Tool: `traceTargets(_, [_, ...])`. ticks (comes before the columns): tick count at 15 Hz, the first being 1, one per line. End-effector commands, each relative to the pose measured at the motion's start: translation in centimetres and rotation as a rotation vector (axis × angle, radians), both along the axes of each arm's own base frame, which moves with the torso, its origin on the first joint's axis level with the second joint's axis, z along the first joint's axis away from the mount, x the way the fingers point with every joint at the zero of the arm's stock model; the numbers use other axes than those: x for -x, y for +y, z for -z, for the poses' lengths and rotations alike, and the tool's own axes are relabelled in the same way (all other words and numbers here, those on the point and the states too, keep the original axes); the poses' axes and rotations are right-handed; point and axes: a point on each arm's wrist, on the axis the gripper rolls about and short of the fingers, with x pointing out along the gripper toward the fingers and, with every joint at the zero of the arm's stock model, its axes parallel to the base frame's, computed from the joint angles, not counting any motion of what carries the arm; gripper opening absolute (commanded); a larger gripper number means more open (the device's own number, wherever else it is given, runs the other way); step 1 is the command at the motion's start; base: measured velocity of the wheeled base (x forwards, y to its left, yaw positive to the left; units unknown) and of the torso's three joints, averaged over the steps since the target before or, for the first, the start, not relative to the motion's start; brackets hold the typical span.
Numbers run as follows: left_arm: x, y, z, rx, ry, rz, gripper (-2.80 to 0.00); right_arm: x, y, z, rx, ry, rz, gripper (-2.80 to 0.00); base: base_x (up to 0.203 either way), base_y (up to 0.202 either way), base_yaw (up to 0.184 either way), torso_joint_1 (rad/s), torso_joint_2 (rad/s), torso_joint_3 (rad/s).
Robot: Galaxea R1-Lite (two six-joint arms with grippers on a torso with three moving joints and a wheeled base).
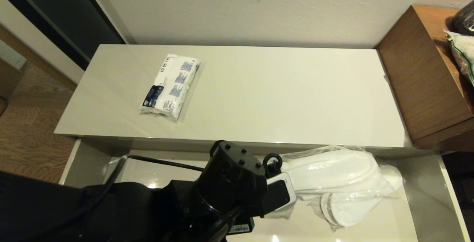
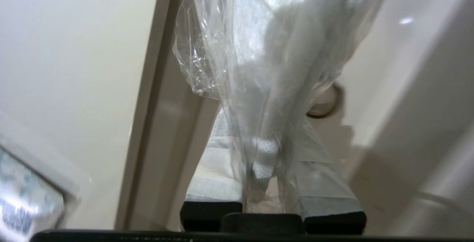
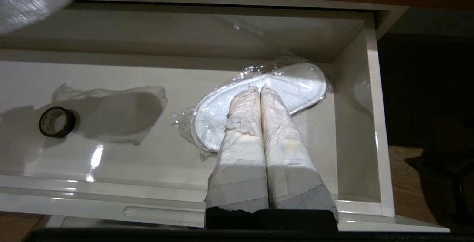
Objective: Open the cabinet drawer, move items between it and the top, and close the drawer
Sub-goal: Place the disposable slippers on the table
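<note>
The cabinet drawer (image 1: 452, 190) stands pulled open below the top (image 1: 281, 97). A tissue packet (image 1: 171, 86) with blue patches lies on the top's left half and shows at the edge of the left wrist view (image 2: 22, 205). My left gripper (image 1: 286, 182) is over the drawer's middle, shut on a plastic-sealed slippers packet (image 2: 274, 60) that is lifted off the drawer floor. A second slippers packet (image 3: 274, 86) lies flat at the drawer's right end. My right gripper (image 3: 260, 89) hangs shut and empty in front of that end, out of the head view.
A small black ring (image 3: 57, 122) lies on the drawer floor, left of the lifted packet's shadow. A taller brown wooden unit (image 1: 422, 79) with bags on it adjoins the cabinet's right end. The wall runs directly behind the top.
</note>
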Motion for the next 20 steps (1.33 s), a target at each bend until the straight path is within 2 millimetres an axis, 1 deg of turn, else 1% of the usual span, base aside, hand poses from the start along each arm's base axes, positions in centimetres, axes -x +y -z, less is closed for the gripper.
traceTargets(1, [1.4,0.0,-2.8,0.090,-0.024,0.003,-2.80,0.0,0.0,0.0,0.001,0.000,0.000,-2.80,0.000,0.000,0.000,0.000,0.00,0.000])
traceTargets(3, [0.7,-1.6,-5.0,0.171,-0.048,-0.040,-2.80,0.0,0.0,0.0,0.001,0.001,0.000,-2.80,0.000,0.000,0.000,0.000,0.00,0.000])
traceTargets(4, [0.1,-2.8,-5.8,0.202,-0.054,-0.058,-2.80,0.0,0.0,0.0,0.001,0.000,0.000,-2.80,0.000,0.000,0.000,0.000,0.00,0.000])
traceTargets(5, [-1.0,-4.3,-5.9,0.219,-0.051,-0.080,-2.80,0.0,0.0,0.0,0.001,0.000,0.000,-2.80,0.000,0.000,0.000,0.000,0.00,0.000])
traceTargets(7, [-4.1,-7.0,-5.2,0.232,-0.049,-0.133,-2.80,0.0,0.0,0.0,0.001,0.000,0.000,-2.80,0.000,0.000,0.000,0.000,0.00,0.000])
traceTargets(9, [-7.7,-9.1,-3.4,0.226,-0.057,-0.201,-2.80,0.0,0.0,0.0,0.001,0.000,0.000,-2.80,0.000,0.000,0.000,0.000,0.00,0.000])
traceTargets(10, [-9.5,-9.7,-2.5,0.221,-0.064,-0.239,-2.80,0.0,0.0,0.0,0.001,0.000,0.000,-2.80,0.000,0.000,0.000,0.000,0.00,0.000])
traceTargets(12, [-13.0,-10.0,-1.1,0.220,-0.085,-0.312,-2.80,0.0,0.0,0.0,0.001,0.000,0.000,-2.80,0.000,0.000,0.000,0.000,0.00,0.000])
traceTargets(13, [-14.5,-9.9,-0.7,0.218,-0.100,-0.342,0.00,0.0,0.0,0.0,0.001,0.001,0.000,-2.80,0.000,0.000,0.000,0.000,0.00,0.000])
traceTargets(15, [-16.6,-9.6,-0.1,0.204,-0.132,-0.384,0.00,0.0,0.0,0.0,0.001,0.002,0.000,-2.80,0.000,0.000,0.000,0.000,0.00,0.000])
traceTargets(16, [-17.4,-9.5,0.0,0.205,-0.146,-0.404,0.00,0.0,0.0,0.0,0.002,0.002,0.000,-2.80,0.000,0.000,0.000,0.000,0.00,0.000])
traceTargets(18, [-17.4,-9.3,-1.0,0.224,-0.161,-0.413,0.00,0.0,0.0,0.0,0.001,0.001,0.000,-2.80,0.000,0.000,0.000,0.000,0.00,0.000])
traceTargets(19, [-17.1,-9.1,-1.8,0.238,-0.168,-0.413,0.00,0.0,0.0,0.0,0.001,0.001,0.000,-2.80,0.000,0.000,0.000,0.000,0.00,0.000])
traceTargets(20, [-16.5,-8.8,-3.1,0.262,-0.179,-0.408,0.00,0.0,0.0,0.0,0.001,0.000,0.000,-2.80,0.000,0.000,0.000,0.000,0.00,0.000])
